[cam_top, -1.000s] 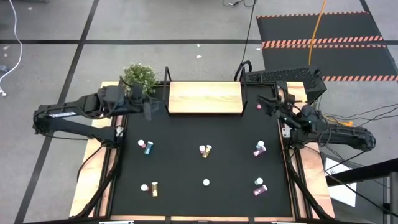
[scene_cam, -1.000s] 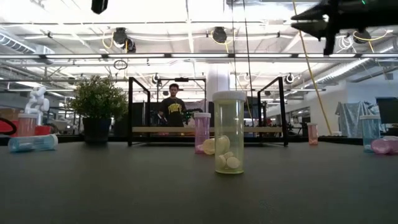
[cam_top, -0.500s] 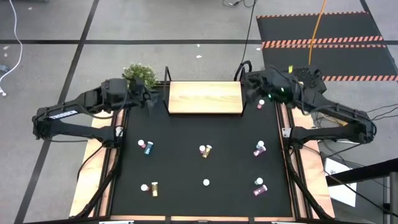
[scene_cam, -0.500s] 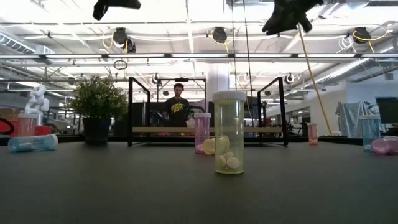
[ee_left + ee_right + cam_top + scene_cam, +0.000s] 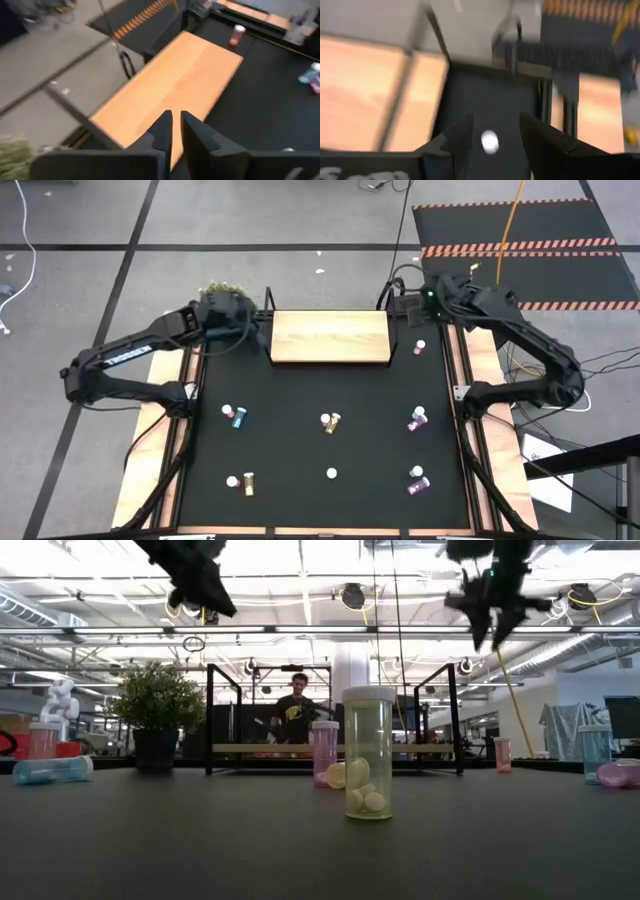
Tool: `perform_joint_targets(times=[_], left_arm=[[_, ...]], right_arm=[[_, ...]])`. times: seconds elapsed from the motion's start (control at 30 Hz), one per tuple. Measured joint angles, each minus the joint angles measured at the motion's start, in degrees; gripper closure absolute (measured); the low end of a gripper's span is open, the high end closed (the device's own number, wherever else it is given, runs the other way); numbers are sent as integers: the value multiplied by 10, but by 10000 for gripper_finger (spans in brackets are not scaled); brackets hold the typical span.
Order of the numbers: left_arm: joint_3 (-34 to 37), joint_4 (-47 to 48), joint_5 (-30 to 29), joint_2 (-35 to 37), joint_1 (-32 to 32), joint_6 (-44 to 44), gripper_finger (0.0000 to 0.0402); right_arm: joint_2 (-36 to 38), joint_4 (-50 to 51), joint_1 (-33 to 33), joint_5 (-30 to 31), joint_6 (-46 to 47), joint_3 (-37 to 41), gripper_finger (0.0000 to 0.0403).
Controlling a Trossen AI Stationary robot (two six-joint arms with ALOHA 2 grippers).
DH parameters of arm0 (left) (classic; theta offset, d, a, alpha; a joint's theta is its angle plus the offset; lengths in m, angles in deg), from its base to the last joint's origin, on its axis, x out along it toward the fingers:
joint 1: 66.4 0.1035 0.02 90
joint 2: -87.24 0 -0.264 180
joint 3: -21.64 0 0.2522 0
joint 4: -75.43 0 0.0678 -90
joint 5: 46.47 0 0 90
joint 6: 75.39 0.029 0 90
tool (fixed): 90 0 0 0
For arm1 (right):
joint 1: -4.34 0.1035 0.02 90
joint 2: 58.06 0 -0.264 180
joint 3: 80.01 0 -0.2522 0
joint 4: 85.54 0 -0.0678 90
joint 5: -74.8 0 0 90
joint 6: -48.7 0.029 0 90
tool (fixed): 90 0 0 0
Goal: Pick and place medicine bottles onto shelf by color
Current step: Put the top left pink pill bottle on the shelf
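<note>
Black matting covers the table (image 5: 320, 390), and the light wooden shelf (image 5: 329, 337) sits at its 12 o'clock edge, bare on top. The left gripper (image 5: 243, 330) hangs above the shelf's 9 o'clock end, next to a small green plant (image 5: 222, 290); its wrist view shows the two dark fingers (image 5: 161, 131) drawn almost together over the board, holding nothing. The right gripper (image 5: 408, 308) hovers off the shelf's 3 o'clock end, its fingers (image 5: 456, 137) spread apart and empty, with a white-capped pink bottle (image 5: 419, 347) on the mat just below it. The other medicine bottles are scattered across the mat: a teal one (image 5: 238, 416) toward 9 o'clock, a yellow one (image 5: 331, 422) near the centre, a purple one (image 5: 416, 419) toward 3 o'clock, another yellow one (image 5: 246, 481) at 7 o'clock, a pale one (image 5: 331, 473) at 6 o'clock and a purple one (image 5: 417, 482) at 5 o'clock. A person (image 5: 295, 710) stands in the room beyond the table.
</note>
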Motion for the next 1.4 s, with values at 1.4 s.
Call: perform_joint_targets(times=[1.4], left_arm=[[0,-12,16,-72,78,36,206]], right_arm=[[-41,-166,-95,-203,-770,215,157]])
